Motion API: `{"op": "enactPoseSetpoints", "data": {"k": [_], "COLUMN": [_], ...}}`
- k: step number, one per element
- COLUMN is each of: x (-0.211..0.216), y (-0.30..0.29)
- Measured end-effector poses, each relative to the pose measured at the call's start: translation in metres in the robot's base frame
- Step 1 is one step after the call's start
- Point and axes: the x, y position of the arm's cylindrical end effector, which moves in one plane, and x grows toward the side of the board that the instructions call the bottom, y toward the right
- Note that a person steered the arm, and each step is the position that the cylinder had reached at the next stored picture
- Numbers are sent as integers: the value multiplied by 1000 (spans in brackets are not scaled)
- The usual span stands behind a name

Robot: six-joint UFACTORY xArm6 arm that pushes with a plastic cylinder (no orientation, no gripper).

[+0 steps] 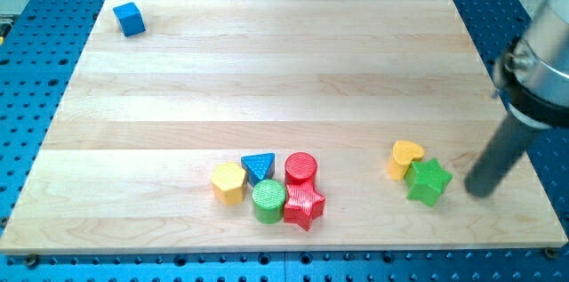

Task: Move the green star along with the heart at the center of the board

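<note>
Lying on blue perforated metal, the pale wooden bench [267, 68] carries scattered blocks. The green star [428, 181] sits near the view's lower right, touching the yellow heart [405, 157]. The tool is a plain rod holding nothing, my tip [478, 191] just right of the star.

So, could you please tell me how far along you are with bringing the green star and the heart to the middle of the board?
Done: the green star already touches the yellow heart. In hand: my tip sits just to the star's right, a small gap between them, placed to push leftward. Left: the whole move, since the pair still lies near the wooden board's lower right, far from its centre.
</note>
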Motion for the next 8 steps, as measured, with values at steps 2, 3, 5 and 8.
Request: {"op": "enactPoseSetpoints", "data": {"k": [2,3,5,8], "x": [-18,-41,-13,-112], "y": [-61,-65,-72,-196]}}
